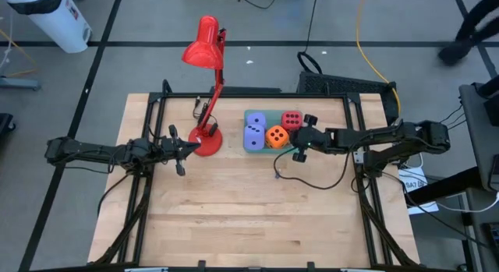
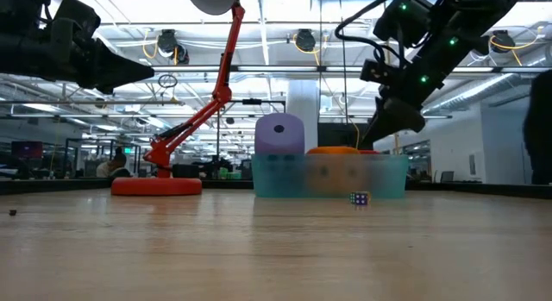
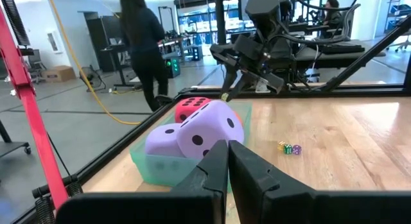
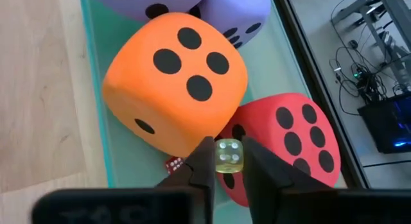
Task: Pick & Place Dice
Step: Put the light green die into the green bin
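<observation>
From above, the right tool [image 1: 300, 151] hangs at the near right edge of the teal tray [image 1: 250, 146] that holds two lavender dice [image 1: 255, 130], an orange die [image 1: 277, 136] and a red die [image 1: 291, 120], while the left tool [image 1: 181, 150] waits beside the red lamp [image 1: 204, 85]. At desk level, small dice [image 2: 359, 198] lie on the desk [image 2: 276, 249] just before the tray. The left wrist view shows its own tool clenched and empty, and the right wrist view shows its tool grasping a small yellow die [image 4: 228, 155] over the tray, above the orange and red dice.

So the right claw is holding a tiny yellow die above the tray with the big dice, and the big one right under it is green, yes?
Not green. The right wrist view shows the right claw pinching the tiny yellow die above the tray, and the big die beneath it is orange, with a red die beside it.
</observation>
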Controlling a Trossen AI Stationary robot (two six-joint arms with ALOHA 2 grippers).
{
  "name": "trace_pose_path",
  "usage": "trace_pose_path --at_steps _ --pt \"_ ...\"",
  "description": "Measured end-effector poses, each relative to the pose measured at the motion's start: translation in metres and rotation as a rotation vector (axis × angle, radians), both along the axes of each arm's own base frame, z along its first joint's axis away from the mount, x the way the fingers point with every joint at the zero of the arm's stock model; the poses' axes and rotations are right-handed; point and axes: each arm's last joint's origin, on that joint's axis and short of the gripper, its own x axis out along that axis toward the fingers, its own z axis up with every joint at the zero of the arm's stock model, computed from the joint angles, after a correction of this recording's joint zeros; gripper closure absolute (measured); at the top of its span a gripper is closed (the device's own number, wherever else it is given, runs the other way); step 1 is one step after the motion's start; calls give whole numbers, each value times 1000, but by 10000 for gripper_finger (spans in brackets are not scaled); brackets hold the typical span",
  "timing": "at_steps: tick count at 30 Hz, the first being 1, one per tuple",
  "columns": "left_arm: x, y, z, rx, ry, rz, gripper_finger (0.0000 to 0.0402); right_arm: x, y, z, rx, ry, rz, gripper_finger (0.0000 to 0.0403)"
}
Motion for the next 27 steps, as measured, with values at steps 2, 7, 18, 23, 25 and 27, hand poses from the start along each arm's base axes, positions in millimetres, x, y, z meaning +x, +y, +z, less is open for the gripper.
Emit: trace_pose_path --at_steps 2,7,18,23,25,27 --pt "0 0 0 0 -1 0 376 0 0 0 5 -11 -7 326" --pt "0 0 0 0 0 0 376 2 5 1 -11 -2 25 158" --pt "0 -1 -3 -54 14 -34 376 3 7 1 32 -24 50 63" --pt "8 -2 4 -109 42 -57 396 6 7 2 33 -55 96 92" --pt "15 -3 10 -120 61 -60 396 7 7 2 15 -96 103 93" --pt "24 -4 12 -120 105 -57 398 7 7 -1 -8 -143 118 89"
